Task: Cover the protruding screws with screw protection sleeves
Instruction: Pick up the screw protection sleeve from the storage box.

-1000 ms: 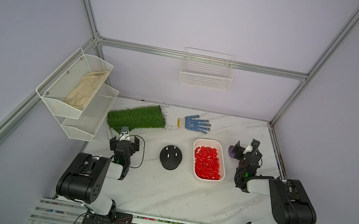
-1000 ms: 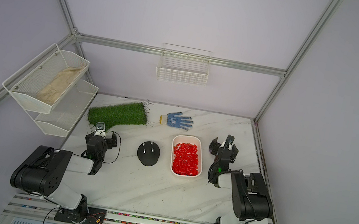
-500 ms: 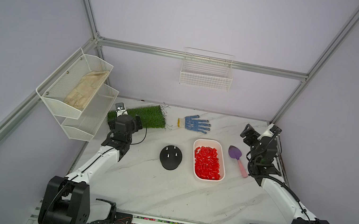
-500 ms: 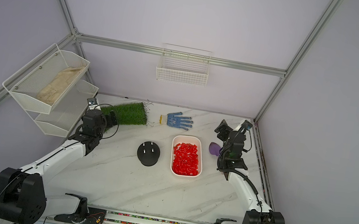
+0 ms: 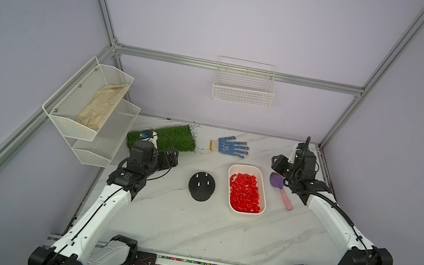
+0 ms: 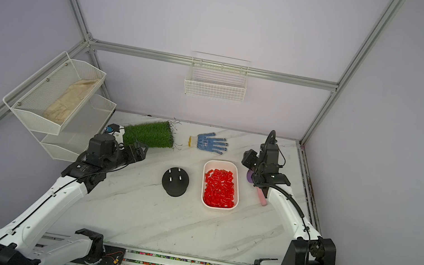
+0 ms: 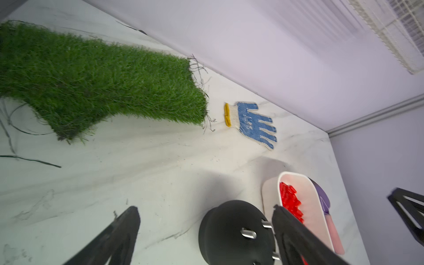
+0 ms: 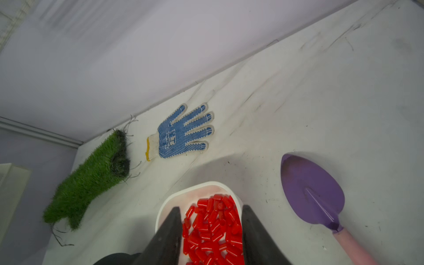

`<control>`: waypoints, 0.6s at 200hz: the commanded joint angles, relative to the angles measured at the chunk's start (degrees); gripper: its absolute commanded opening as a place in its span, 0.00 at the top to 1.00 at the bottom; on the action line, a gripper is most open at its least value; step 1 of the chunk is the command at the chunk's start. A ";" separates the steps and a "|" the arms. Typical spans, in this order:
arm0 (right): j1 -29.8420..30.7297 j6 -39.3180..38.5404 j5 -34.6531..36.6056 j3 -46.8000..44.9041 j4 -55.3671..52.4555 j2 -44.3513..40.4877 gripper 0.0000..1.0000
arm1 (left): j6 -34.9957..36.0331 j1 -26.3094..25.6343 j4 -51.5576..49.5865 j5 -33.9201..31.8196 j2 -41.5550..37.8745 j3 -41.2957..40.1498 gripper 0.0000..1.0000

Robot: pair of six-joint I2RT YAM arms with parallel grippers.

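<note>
In both top views, four metal screws (image 5: 202,179) (image 6: 176,174) stood on a matte black dome (image 5: 201,187) beside the white tray (image 5: 264,195) of glossy red sleeves (image 5: 245,192).

Left wrist: left gripper (image 7: 205,210) gaped wide, empty.

Right wrist: right gripper (image 8: 211,211) stood part-open, empty, above the sleeves.

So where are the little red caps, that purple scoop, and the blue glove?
red caps (image 5: 245,193): top view, middle of the pile in the white tray.
purple scoop (image 8: 312,190): right wrist view, on the blade.
blue glove (image 5: 227,145): top view, on the palm.
</note>
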 commanded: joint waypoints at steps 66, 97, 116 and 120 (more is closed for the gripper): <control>9.32 -4.47 -1.74 6.55 -11.21 12.33 0.71 | -8.06 -13.38 -4.48 2.85 1.73 1.66 0.23; 11.01 -4.87 -3.70 7.04 -9.02 17.02 0.74 | -8.70 -15.29 -4.10 2.46 2.21 1.30 0.24; 11.63 -5.02 -5.27 7.02 -7.82 19.21 0.74 | -9.23 -15.65 -3.67 2.70 2.14 0.75 0.24; 11.79 -5.03 -5.52 6.93 -7.64 19.51 0.74 | -9.36 -15.73 -3.50 2.72 2.10 0.58 0.24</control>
